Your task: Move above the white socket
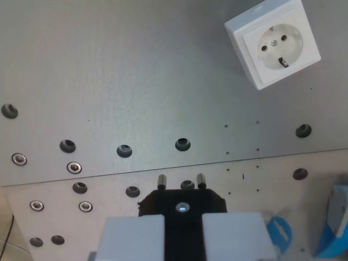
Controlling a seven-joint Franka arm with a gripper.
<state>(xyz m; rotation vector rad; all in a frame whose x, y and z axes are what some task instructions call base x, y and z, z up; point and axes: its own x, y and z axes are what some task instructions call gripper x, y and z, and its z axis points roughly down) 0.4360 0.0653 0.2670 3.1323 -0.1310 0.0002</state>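
The white socket (273, 42) lies on the grey metal plate (136, 81) at the upper right of the wrist view, turned a little at an angle, its round face with two holes pointing up. My gripper (183, 231) is at the bottom centre, well down and to the wrist view's left of the socket. Its two pale fingers (133, 236) are shut on a black plug (183, 209), whose two metal pins (161, 180) point towards the plate's seam.
Several screw holes and bolts dot the plate, in a row across the middle and in a cluster at the lower left. A seam (109, 175) runs between two plate sections. A blue and white object (336, 220) sits at the lower right edge.
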